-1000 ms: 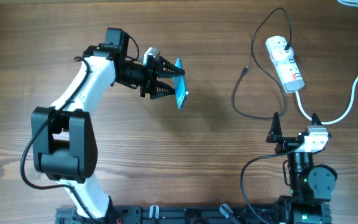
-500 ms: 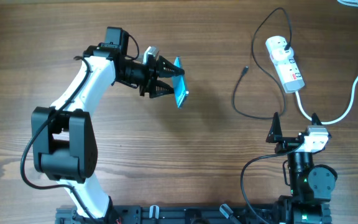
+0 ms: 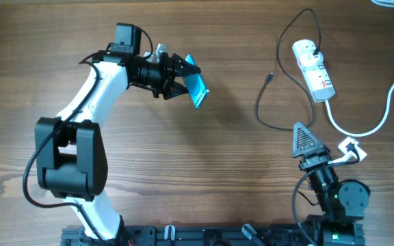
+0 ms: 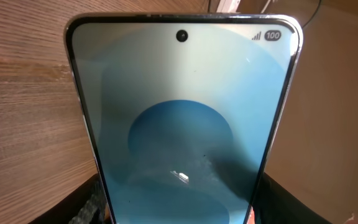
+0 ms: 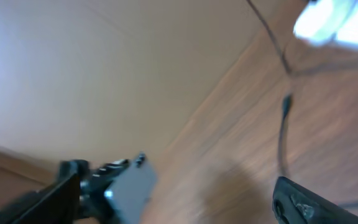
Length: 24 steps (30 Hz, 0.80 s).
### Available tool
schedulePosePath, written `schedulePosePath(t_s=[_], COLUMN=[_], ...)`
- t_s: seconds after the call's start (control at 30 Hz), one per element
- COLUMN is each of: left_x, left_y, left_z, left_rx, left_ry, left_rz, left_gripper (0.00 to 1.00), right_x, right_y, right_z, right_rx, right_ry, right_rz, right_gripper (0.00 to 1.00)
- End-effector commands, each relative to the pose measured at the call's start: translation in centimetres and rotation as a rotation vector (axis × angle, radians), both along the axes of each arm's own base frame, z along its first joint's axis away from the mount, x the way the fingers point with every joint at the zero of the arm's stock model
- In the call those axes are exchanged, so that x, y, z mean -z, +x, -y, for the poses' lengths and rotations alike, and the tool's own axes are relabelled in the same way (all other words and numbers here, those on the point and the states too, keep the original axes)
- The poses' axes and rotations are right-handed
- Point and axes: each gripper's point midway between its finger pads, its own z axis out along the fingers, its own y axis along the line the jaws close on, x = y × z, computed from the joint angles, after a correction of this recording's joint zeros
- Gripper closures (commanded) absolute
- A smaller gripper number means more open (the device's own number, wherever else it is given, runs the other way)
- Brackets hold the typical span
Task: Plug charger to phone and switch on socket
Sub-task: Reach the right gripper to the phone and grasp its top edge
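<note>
My left gripper [image 3: 178,76] is shut on the phone [image 3: 195,89] and holds it tilted above the table, left of centre. In the left wrist view the phone [image 4: 182,118] fills the frame, screen lit blue-green, its lower edges between my fingers. The charger cable [image 3: 260,113] loops over the table, its tip [image 3: 270,76] lying free and its other end at the white adapter [image 3: 305,49] on the socket [image 3: 318,76]. My right gripper [image 3: 305,141] is open and empty at the front right, just below the cable loop. The blurred right wrist view shows the cable tip [image 5: 286,104] and the phone's grey back [image 5: 131,186].
A thick white cord [image 3: 388,102] runs from the socket down and off to the far right. My right arm's base [image 3: 337,198] sits at the front edge. The bare wood between phone and cable tip [image 3: 234,89] holds nothing.
My left gripper has moved the phone slightly back and turned it. My right wrist has swung round to face left; its view is blurred by motion.
</note>
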Motion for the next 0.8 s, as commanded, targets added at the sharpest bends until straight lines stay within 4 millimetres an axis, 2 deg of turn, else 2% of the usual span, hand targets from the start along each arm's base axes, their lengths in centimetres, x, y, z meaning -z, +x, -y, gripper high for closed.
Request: schedulePosePath(t_s=[0.0, 0.1, 0.2, 0.3, 0.43, 0.6, 0.7, 0.77], left_x=[-2.2, -2.2, -2.2, -2.1, -2.1, -2.5, -2.6, -2.5], left_y=[-0.1, -0.5, -0.9, -1.2, -1.2, -0.9, -0.9, -0.7], left_z=[1.1, 1.9, 2.6, 3.0, 3.6, 4.4, 4.7, 4.6], left_rx=[0.009, 0.028, 0.047, 0.056, 0.051, 0.045, 0.046, 0.028], left_ry=[-0.024, -0.025, -0.025, -0.018, -0.014, -0.028, -0.030, -0.025], left_rz=[0.023, 0.026, 0.026, 0.027, 0.022, 0.026, 0.027, 0.011], left_gripper=[0.50, 0.50, 0.50, 0.50, 0.50, 0.50, 0.51, 0.51], right_x=[0.0, 0.2, 1.0, 1.2, -0.4, -1.4, -1.9, -1.3], right_y=[-0.1, -0.2, -0.4, -0.5, -0.5, 0.3, 1.1, 1.8], right_z=[-0.5, -0.8, -1.9, -3.0, -4.3, -5.4, -7.3, -8.7], right_rx=[-0.027, -0.049, -0.130, -0.201, -0.285, -0.350, -0.429, -0.481], right_ry=[0.227, 0.030, -0.269, -0.279, -0.334, -0.407, -0.460, -0.486], right_rz=[-0.067, -0.016, 0.050, 0.054, 0.153, 0.171, 0.193, 0.162], right_gripper=[0.00, 0.00, 0.00, 0.00, 0.00, 0.00, 0.00, 0.00])
